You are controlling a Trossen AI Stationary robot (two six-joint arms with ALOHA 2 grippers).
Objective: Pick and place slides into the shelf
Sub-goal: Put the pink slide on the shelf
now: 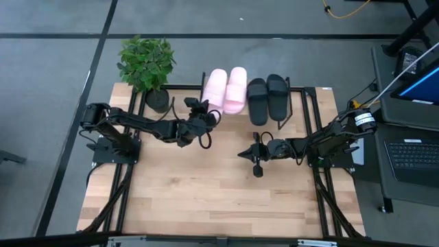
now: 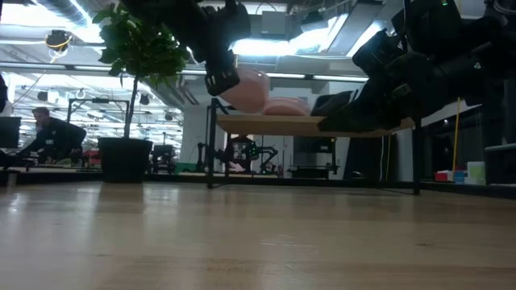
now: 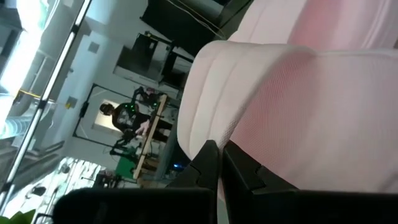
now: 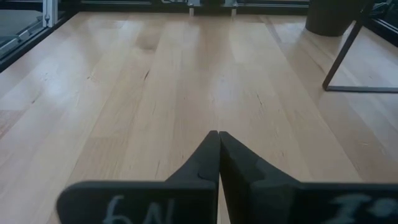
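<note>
Well, from my remote seat the biggest thing I see is the wooden table (image 1: 206, 199), with black frame rails along its sides. At its far edge stands the shelf (image 2: 274, 125), a low rack with a light plank top on thin black legs. Three slides sit on that plank, and the outer pink one is held tilted up over it, all in a row: the two pink slides (image 1: 226, 88) toward the left arm's side, touching each other, and the two black slides (image 1: 267, 97) just beside them toward the right arm's side. A potted plant (image 1: 146, 65) stands at the far left corner, near the shelf's end.

I have the left arm stretched out from its base toward the shelf, and the left gripper (image 1: 203, 113) is at the near end of the outer pink slide. In the left wrist view its fingers (image 3: 208, 163) are pressed together, their tips right against the pink strap, which fills most of that view; they are holding the slide up.

My right arm waits over the open tabletop, well apart from the shelf. The right gripper (image 1: 248, 154) has its jaws together, holding nothing, above bare wood.
</note>
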